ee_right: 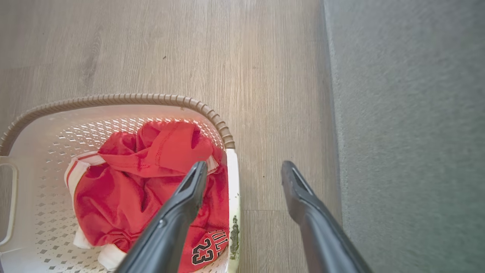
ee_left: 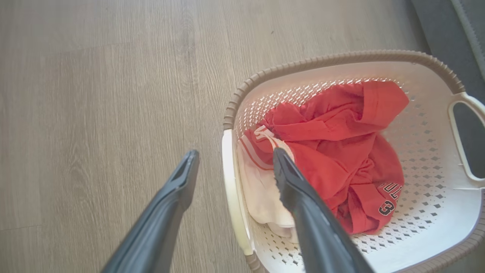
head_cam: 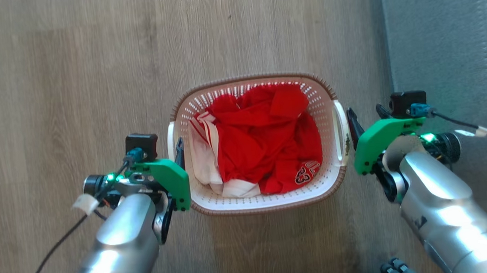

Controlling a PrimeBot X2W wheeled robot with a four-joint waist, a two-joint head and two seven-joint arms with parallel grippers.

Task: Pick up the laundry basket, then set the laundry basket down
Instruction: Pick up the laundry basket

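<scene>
The laundry basket (head_cam: 252, 203) is a rounded-rectangular cream-white plastic tub with lattice-pierced walls, a brown braided rim along its long sides and a white handle at each short end. It stands upright, apparently resting on the pale wood floor (head_cam: 72, 80) near a grey sofa (head_cam: 446, 32), and holds crumpled red and white clothes (head_cam: 265, 143), one printed 23

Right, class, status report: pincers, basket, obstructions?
Left pincer open, straddling left handle. Right pincer open, straddling right handle. Laundry basket on floor, red clothes inside.
</scene>
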